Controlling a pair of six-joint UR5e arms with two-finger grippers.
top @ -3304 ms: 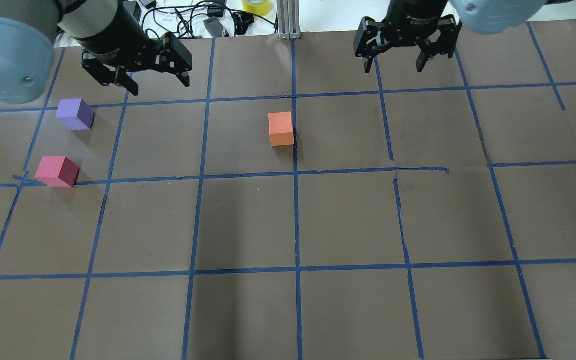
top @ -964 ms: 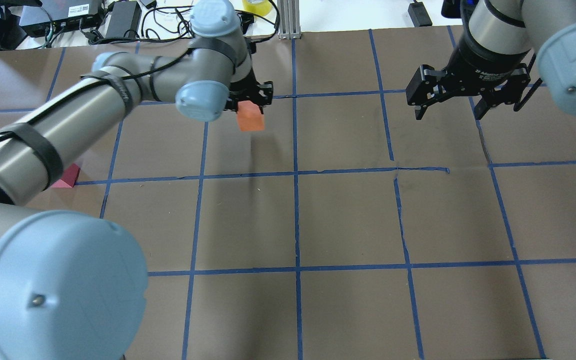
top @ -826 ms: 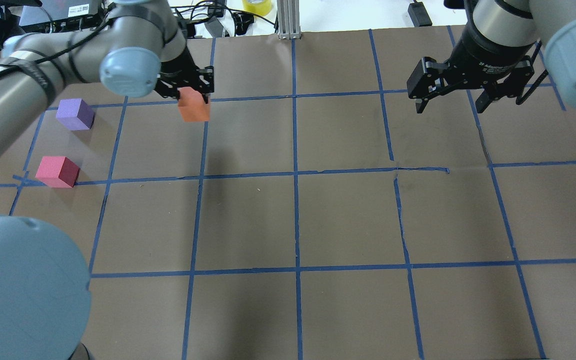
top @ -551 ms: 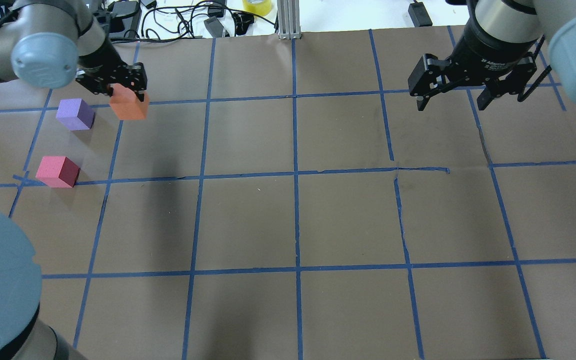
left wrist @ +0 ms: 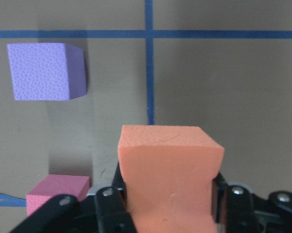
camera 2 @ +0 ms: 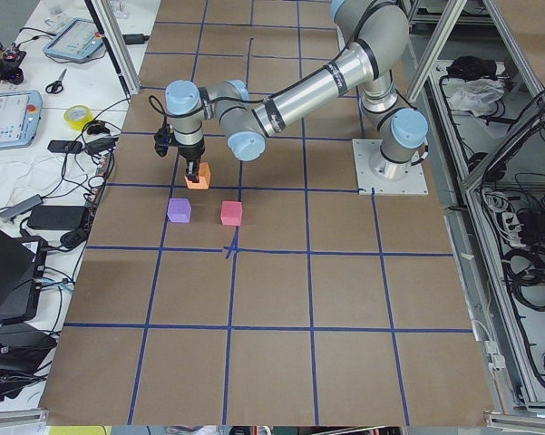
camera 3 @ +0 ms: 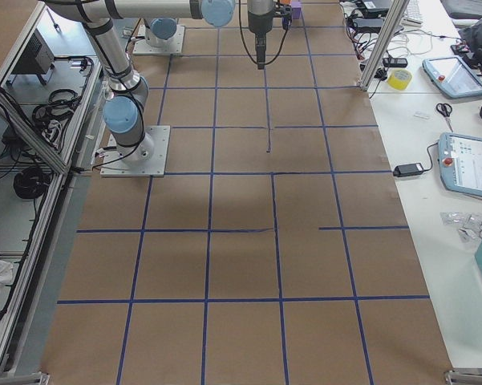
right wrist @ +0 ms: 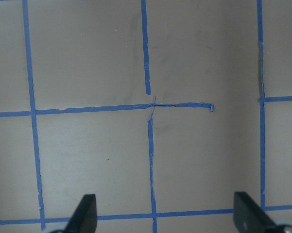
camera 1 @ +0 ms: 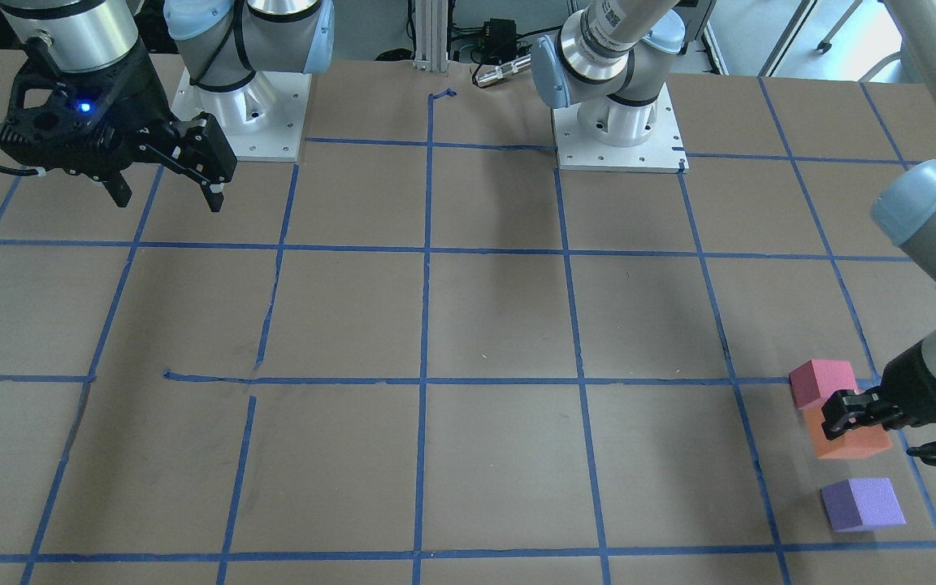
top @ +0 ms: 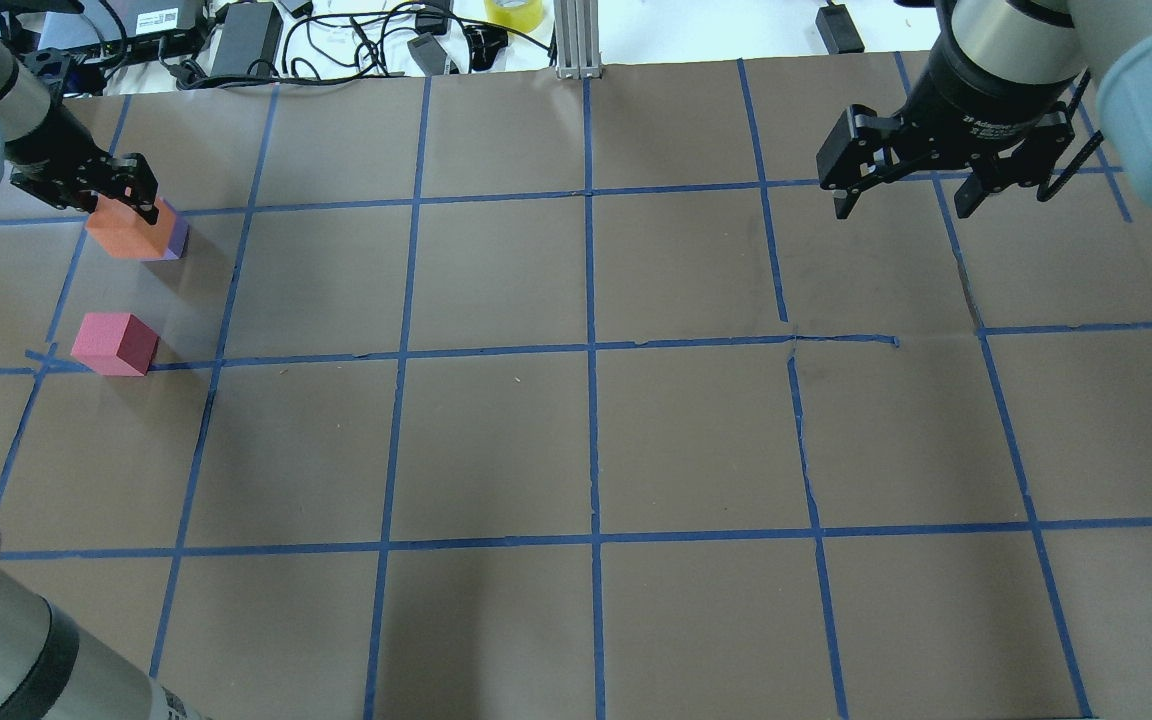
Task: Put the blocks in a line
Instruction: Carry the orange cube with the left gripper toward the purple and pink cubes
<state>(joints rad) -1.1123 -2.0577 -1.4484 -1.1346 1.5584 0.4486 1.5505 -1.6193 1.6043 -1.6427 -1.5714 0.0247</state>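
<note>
My left gripper (top: 121, 212) is shut on the orange block (top: 124, 232) and holds it above the table at the far left. In the overhead view the orange block covers most of the purple block (top: 179, 236). The pinkish-red block (top: 116, 343) lies nearer, on the table. The front-facing view shows the orange block (camera 1: 850, 437) between the pinkish-red block (camera 1: 821, 380) and the purple block (camera 1: 862, 504). In the left wrist view the orange block (left wrist: 167, 165) sits between the fingers, with the purple block (left wrist: 43, 72) and pinkish-red block (left wrist: 56, 194) below. My right gripper (top: 921, 195) is open and empty.
The table is brown paper with a blue tape grid (top: 591, 350). Cables, power bricks and a yellow tape roll (top: 514, 12) lie beyond the far edge. The right wrist view shows only paper and tape between the open fingers (right wrist: 85, 213).
My left gripper closed on the orange block at the table's middle, lifted it and carried it left to the purple and pinkish-red blocks. The right gripper shifted a little right and stayed open.
</note>
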